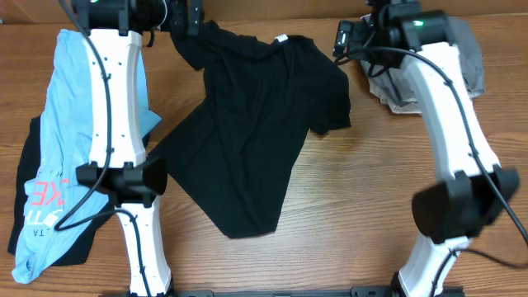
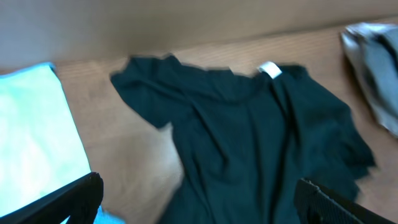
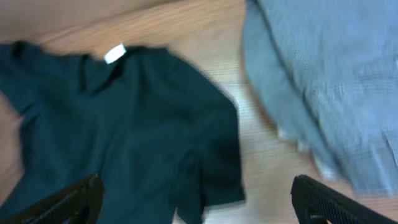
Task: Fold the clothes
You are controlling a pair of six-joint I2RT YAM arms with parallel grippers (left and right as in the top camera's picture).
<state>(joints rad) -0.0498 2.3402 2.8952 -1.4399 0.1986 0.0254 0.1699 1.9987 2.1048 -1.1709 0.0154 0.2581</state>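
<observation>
A black T-shirt (image 1: 256, 115) lies spread and rumpled on the middle of the wooden table, its white neck label (image 1: 281, 39) at the far edge. It also shows in the left wrist view (image 2: 261, 137) and the right wrist view (image 3: 124, 124). My left gripper (image 2: 199, 202) is open and empty, held above the shirt's far left sleeve. My right gripper (image 3: 196, 199) is open and empty, above the shirt's right sleeve (image 3: 217, 162). In the overhead view both grippers sit at the far edge, left (image 1: 183, 21) and right (image 1: 351, 37).
A light blue garment (image 1: 70, 124) lies over a black one (image 1: 37, 198) at the left, and shows in the left wrist view (image 2: 34, 137). A grey checked garment (image 1: 466, 58) is piled at the far right, and shows in the right wrist view (image 3: 329, 81).
</observation>
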